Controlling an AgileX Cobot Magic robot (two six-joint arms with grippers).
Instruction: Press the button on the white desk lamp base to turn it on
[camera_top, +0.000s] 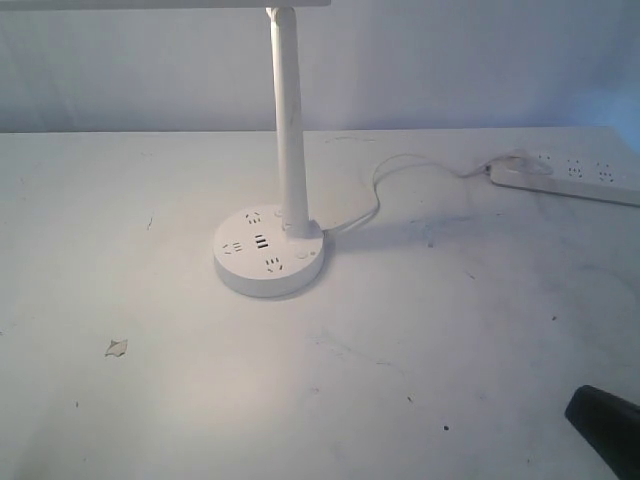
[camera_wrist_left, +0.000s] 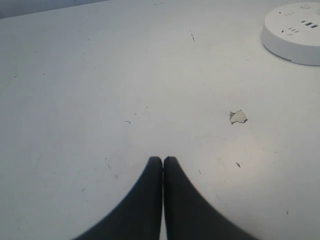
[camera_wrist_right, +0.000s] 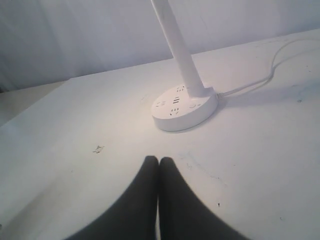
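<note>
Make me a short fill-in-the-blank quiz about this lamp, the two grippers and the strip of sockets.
1. Seen from above, the white desk lamp base is ____ in outline.
2. The left gripper and the right gripper are both ____, fingertips pressed together.
3. In the exterior view, the power strip lies to the ____ of the lamp base.

Missing words: round; shut; right.
</note>
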